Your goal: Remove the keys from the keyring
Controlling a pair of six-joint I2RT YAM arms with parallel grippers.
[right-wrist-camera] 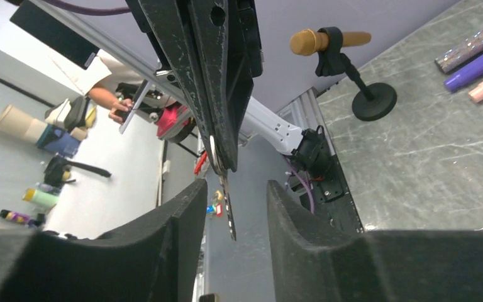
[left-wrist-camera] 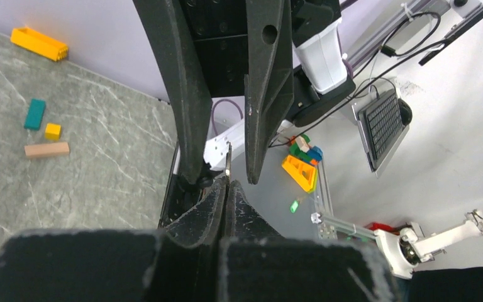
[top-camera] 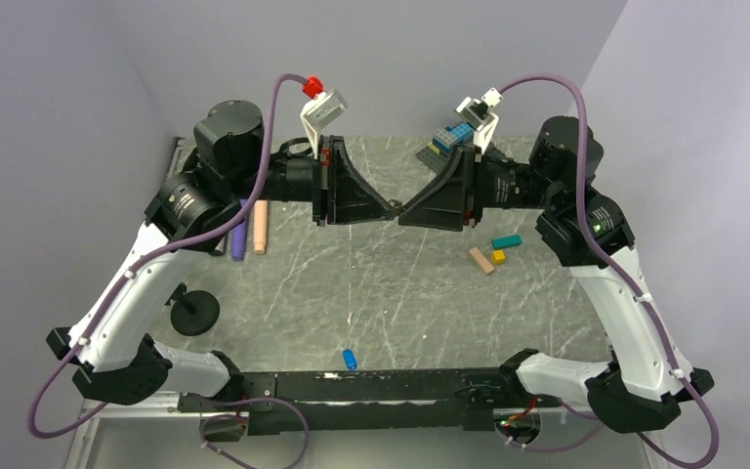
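My left gripper (top-camera: 394, 208) and right gripper (top-camera: 406, 208) meet tip to tip above the middle of the table. In the left wrist view the left gripper (left-wrist-camera: 227, 182) is shut on a thin silvery metal piece, the keyring (left-wrist-camera: 228, 162), seen edge-on. In the right wrist view the keyring (right-wrist-camera: 214, 150) sits in the left gripper's tips, and a toothed metal blade (right-wrist-camera: 228, 211) hangs down from it. The right gripper (right-wrist-camera: 236, 192) is open, with the blade between its fingers and touching neither. The blue-headed key (top-camera: 350, 359) lies alone on the table near the front edge.
A teal brick (top-camera: 507, 240), a yellow brick (top-camera: 498, 257) and a tan brick (top-camera: 480, 260) lie at the right. Purple (top-camera: 239, 233) and pink (top-camera: 259, 227) sticks lie at the left. A black stand base (top-camera: 193, 313) is front left. A brick build (top-camera: 452, 139) stands at the back.
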